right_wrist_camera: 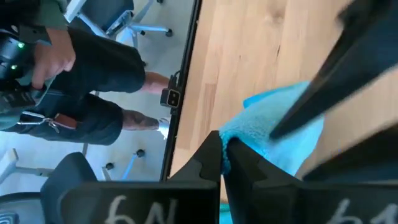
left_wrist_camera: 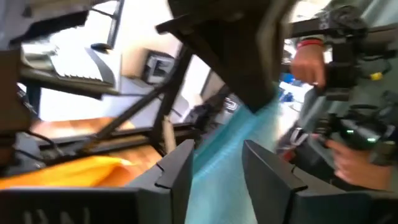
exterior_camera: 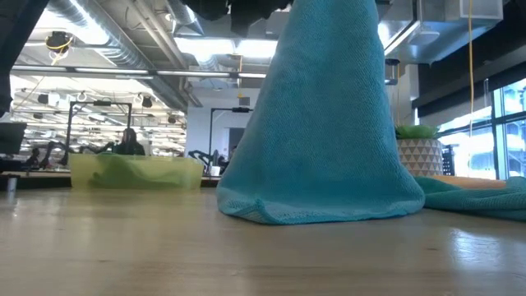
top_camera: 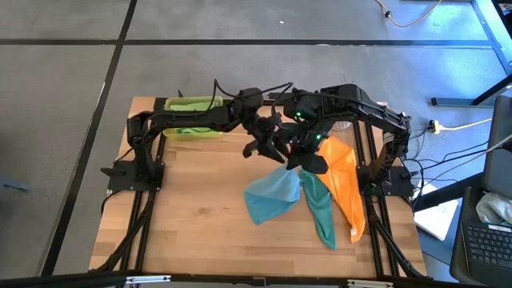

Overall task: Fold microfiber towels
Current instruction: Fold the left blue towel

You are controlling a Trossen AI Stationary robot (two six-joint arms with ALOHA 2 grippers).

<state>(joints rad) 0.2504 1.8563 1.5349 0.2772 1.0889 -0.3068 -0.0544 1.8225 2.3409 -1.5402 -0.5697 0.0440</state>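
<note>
Both arms meet above the middle of the wooden table (top_camera: 200, 208), lifting a light blue towel (top_camera: 270, 196) whose lower edge drags on the boards. The right gripper (right_wrist_camera: 222, 155) is pressed together on the towel's top edge. The left gripper (left_wrist_camera: 217, 162) sits just beside it w/ fingers spread either side of the cloth, not pinching. A teal towel (top_camera: 320, 210) and an orange towel (top_camera: 346, 188) lie crumpled right next to the blue one; a lime green towel (top_camera: 192, 106) sits in the yellow-green tray (top_camera: 170, 102), well apart at the table's far-left edge.

Judgement: the step is finding a second corner. The left arm should slide along the hanging edge to the corner before closing, keeping the cloth taut and clear of the teal one.

No brand is readable; marks on the right gripper's body look like '6N'.
</note>
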